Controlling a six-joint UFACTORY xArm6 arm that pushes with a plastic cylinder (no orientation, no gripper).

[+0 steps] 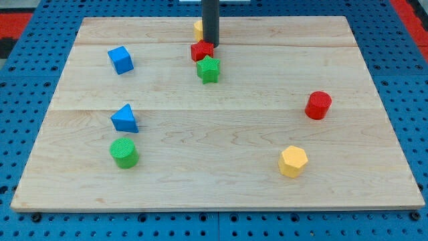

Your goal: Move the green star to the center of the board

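Note:
The green star point(208, 69) lies on the wooden board point(221, 127) near the view's top, a little left of the middle. A red star-like block point(201, 50) touches it from the upper left. My tip point(211, 44) is the lower end of the dark rod, just right of and above the red block, and a short way above the green star. A yellow block point(198, 29) is partly hidden behind the rod.
A blue cube point(120, 59) sits at the upper left. A blue triangle point(125, 118) and a green cylinder point(124, 152) lie at the lower left. A red cylinder point(318, 105) is at the right, and a yellow hexagon point(293, 161) at the lower right.

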